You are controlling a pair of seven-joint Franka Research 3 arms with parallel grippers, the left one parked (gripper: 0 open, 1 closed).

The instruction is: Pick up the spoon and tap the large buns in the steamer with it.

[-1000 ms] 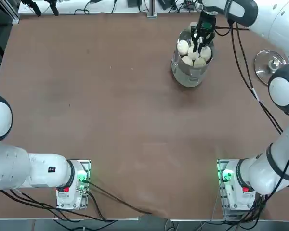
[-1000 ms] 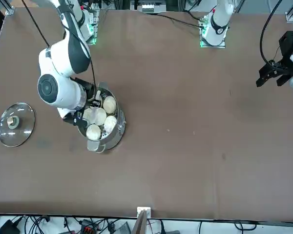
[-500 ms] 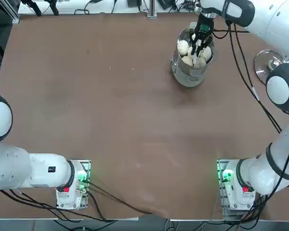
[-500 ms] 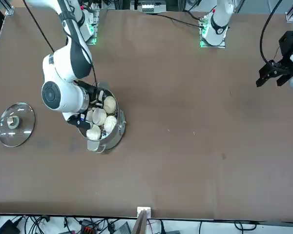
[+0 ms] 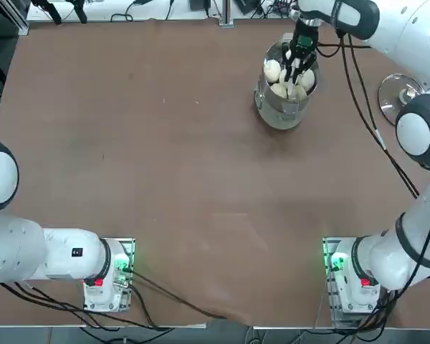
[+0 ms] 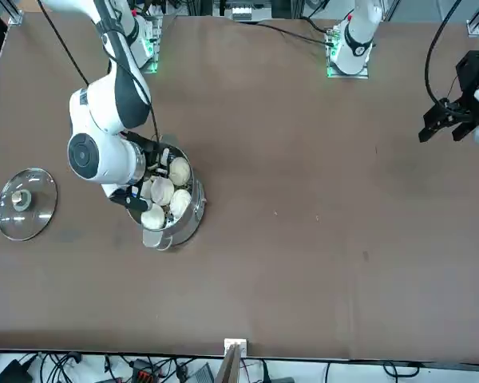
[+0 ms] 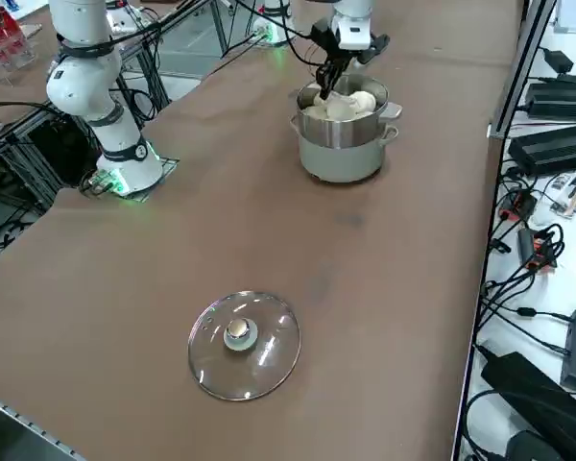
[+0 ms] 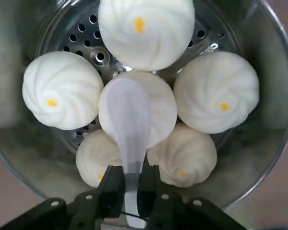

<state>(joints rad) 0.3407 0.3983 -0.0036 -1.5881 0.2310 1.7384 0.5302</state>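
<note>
In the right wrist view, my right gripper [image 8: 131, 186] is shut on the short handle of the white spoon [image 8: 127, 115]. The spoon's oval bowl lies over the middle bun [image 8: 158, 103], seemingly resting on it. Several large white buns [image 8: 145, 28] sit clustered on the perforated tray inside the shiny steamer [image 8: 273, 120]. In the top view the gripper [image 5: 295, 63] reaches down into the steamer [image 5: 281, 111] near the table's far edge. The front view shows the gripper [image 6: 148, 171] partly hidden by the arm above the steamer [image 6: 180, 231]. From the right side, the gripper [image 7: 326, 82] dips into the steamer [image 7: 344, 154].
The round glass lid [image 5: 400, 92] with a knob lies flat on the table to the robot's right of the steamer, also visible as the lid [image 6: 25, 203] and the lid [image 7: 244, 343]. Black cables trail from the right arm over that corner.
A second ago the right wrist shifted slightly over the steamer. Over the last half second nothing has visibly moved, and the spoon stays gripped.
</note>
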